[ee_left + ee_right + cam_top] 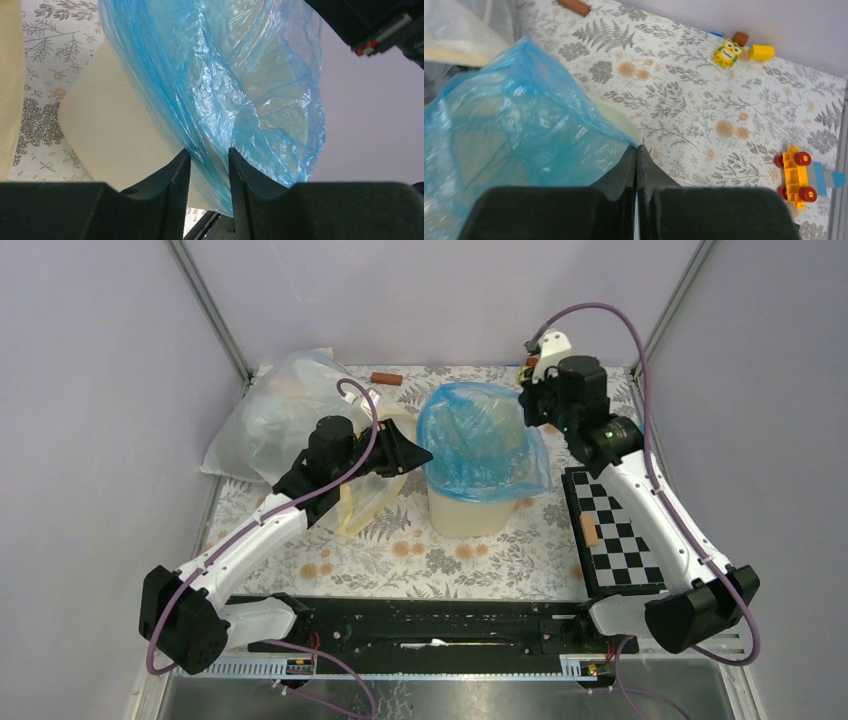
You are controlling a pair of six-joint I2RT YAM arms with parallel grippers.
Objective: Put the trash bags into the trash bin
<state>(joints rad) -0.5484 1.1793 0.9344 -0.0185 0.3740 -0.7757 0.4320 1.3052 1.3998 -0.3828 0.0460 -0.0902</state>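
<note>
Already the light-blue trash bag (480, 440) is lining the mouth of the cream trash bin (470, 512) on the table (400, 560), with the right hand (637, 148) pinching its right rim and the left hand (206, 154), fingers narrowly parted, straddling its left rim, likely leaving only the rim's tucking-down.

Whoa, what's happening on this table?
A robot is fitting a light-blue trash bag into a cream trash bin. The bag is draped over the bin's mouth. The right gripper pinches its edge shut; the left gripper has bag film between its slightly parted fingers.
</note>
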